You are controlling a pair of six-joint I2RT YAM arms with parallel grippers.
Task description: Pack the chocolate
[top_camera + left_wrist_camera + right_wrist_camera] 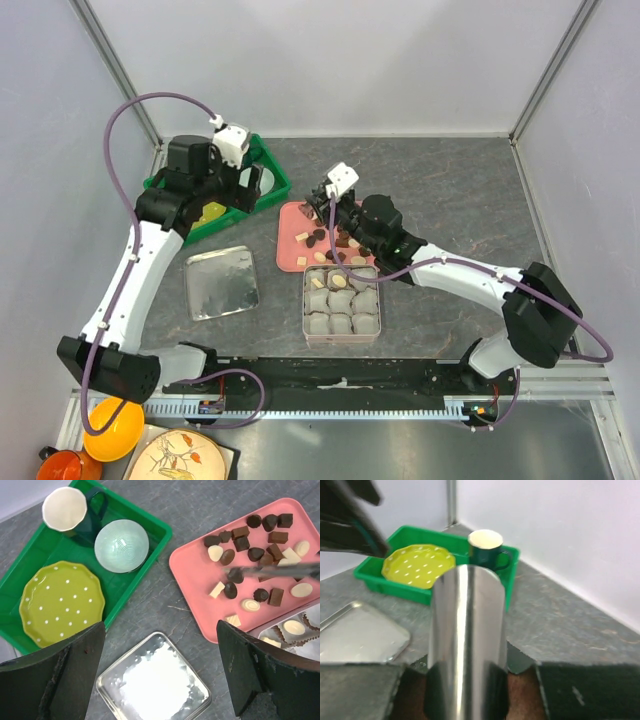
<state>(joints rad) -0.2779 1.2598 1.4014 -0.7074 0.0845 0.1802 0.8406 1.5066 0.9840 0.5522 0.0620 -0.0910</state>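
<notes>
Green bin (150, 527), at 10 o'clock of the pink tray (192, 575), holds a yellow plate (61, 602), mug (67, 509) & bowl (121, 545). Tin lid (155, 680) lies on the bench (150, 605) at 9 o'clock of the tin box (342, 341) w/ paper cups (343, 322). Chocolate (241, 543): dark brown & cream bits, mostly scattered on the tray, a few in the box's far cups. R fingers (580, 690) are clenched on metal tongs (467, 630), whose tips are over the tray. L fingers (75, 675) are spread wide, holding nothing.
</notes>
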